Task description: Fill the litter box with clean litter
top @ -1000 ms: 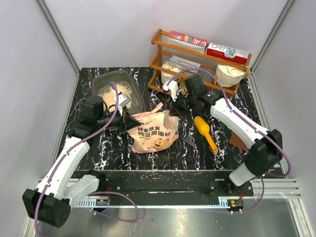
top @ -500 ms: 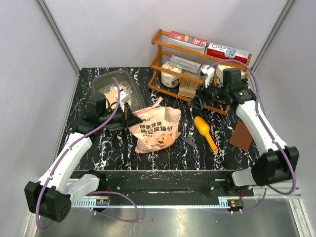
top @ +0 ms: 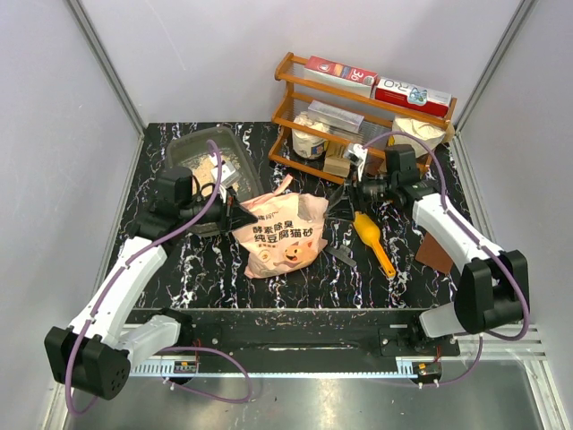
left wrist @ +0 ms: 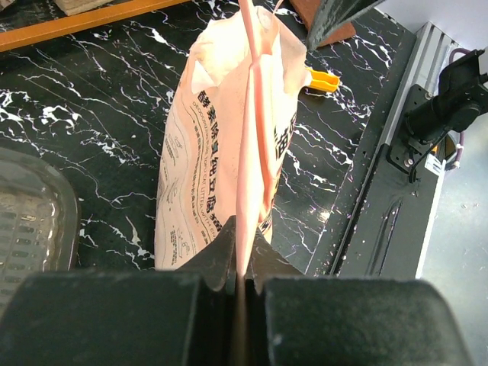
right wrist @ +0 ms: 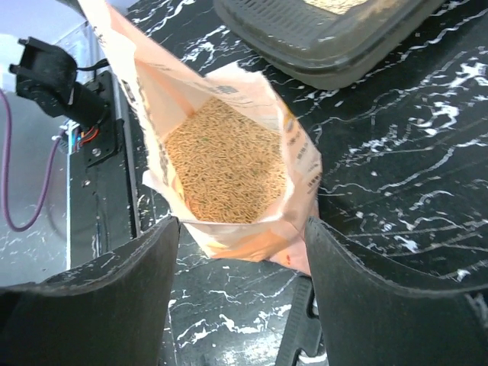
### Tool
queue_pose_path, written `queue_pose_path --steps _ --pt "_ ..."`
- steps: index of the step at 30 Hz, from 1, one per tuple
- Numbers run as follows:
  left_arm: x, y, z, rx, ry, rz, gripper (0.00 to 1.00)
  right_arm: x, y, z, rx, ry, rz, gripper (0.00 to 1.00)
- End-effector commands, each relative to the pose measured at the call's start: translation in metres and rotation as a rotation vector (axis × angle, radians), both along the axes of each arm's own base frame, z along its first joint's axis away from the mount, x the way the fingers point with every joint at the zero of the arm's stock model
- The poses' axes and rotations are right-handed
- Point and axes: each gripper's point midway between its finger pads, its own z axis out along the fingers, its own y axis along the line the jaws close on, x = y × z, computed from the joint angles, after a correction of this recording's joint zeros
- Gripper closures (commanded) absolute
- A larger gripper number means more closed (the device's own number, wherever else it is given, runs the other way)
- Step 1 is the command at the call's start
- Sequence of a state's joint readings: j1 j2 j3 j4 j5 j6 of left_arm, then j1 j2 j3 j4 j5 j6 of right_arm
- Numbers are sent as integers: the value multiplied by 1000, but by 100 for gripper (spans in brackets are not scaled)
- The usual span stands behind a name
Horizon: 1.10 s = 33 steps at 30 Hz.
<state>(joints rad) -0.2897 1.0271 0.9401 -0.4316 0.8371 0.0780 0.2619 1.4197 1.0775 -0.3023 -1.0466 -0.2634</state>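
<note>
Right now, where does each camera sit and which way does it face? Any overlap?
Top: fixed above and behind the arms, facing down at the table; both arms show whole.
Left wrist: on the left gripper, facing rightward along the bag; its fingers show, shut on the bag's edge.
Right wrist: on the right gripper, facing down into the bag's open mouth at the litter; its open fingers show.
Shared: both wrist views show the bag and the litter box.
</note>
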Motion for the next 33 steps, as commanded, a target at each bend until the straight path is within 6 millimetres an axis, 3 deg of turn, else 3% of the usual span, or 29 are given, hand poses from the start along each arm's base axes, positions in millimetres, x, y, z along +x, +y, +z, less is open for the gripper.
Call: queue_pose_path --steps 1,9,16,23,24,27,28,30,31,33 --pt "4 5 27 -29 -86 12 99 -9 24 22 67 -76 121 29" --pt "6 8 26 -20 -100 24 98 -27 45 8 44 -67 202 35" --pt "11 7 25 -19 -92 24 97 -22 45 -5 8 -109 195 42" --pt "11 7 25 -14 -89 18 96 -9 47 -3 17 -128 116 71" --pt "10 8 25 -11 -89 17 95 -7 48 -1 25 -146 110 80" --pt "3 9 31 14 -94 -21 84 -6 49 -2 31 -148 103 90" --pt "2 9 47 25 -158 -48 78 -6 49 -3 31 -148 103 91" --pt "-10 11 57 38 -140 -84 70 -6 49 -4 31 -145 104 93" --pt "-11 11 80 37 -205 -96 64 -6 49 -5 30 -144 103 95" --pt "-12 14 97 56 -234 -85 60 -6 49 -2 32 -148 101 95"
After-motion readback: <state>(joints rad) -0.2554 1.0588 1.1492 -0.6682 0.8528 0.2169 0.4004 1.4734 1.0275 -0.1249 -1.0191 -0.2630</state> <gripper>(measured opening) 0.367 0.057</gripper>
